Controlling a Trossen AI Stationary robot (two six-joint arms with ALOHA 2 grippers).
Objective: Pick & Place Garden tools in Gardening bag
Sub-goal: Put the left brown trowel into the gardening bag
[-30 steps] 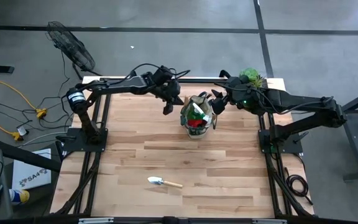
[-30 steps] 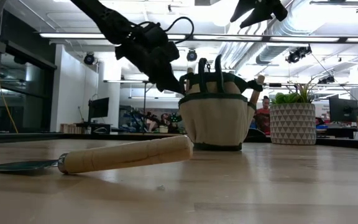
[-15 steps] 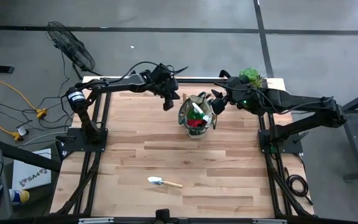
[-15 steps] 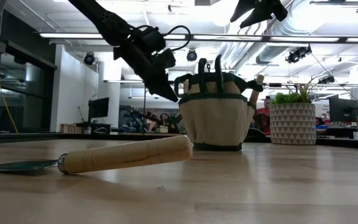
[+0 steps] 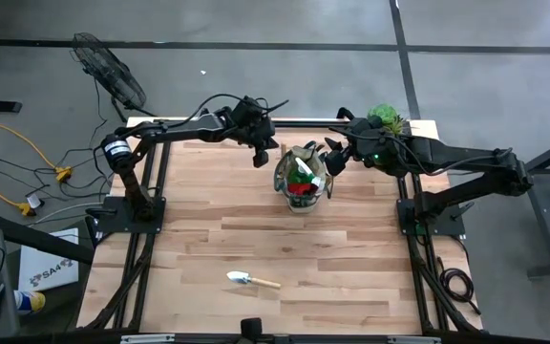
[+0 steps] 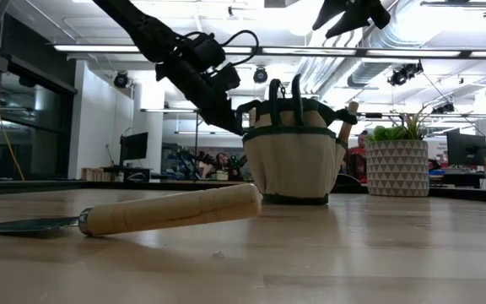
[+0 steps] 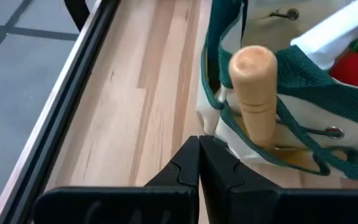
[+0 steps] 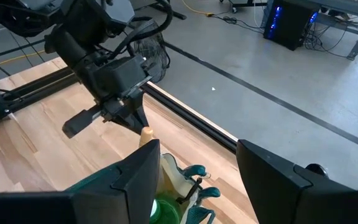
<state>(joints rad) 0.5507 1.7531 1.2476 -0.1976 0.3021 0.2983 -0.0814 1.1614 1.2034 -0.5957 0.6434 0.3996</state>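
The gardening bag (image 5: 302, 178), tan with green trim, stands upright on its base at the table's far middle and also shows in the low view (image 6: 294, 165). Several tools stand in it: a wooden handle (image 7: 253, 81) sticks up from a side pocket, and a red item (image 7: 353, 65) lies inside. A wooden-handled trowel (image 5: 253, 280) lies flat near the table's front. My left gripper (image 5: 261, 158) is shut and empty, just left of the bag. My right gripper (image 5: 332, 158) is open and empty, raised above the bag's right side.
A green succulent in a pale pot (image 5: 386, 118) stands at the far right corner, behind my right arm. The black frame rail (image 7: 73, 93) runs along the table's far edge. Bare wood lies between the bag and the trowel.
My left gripper, still shut, has drawn back a little from the bag toward the table's far edge. The bag, the trowel and my right gripper have kept still.
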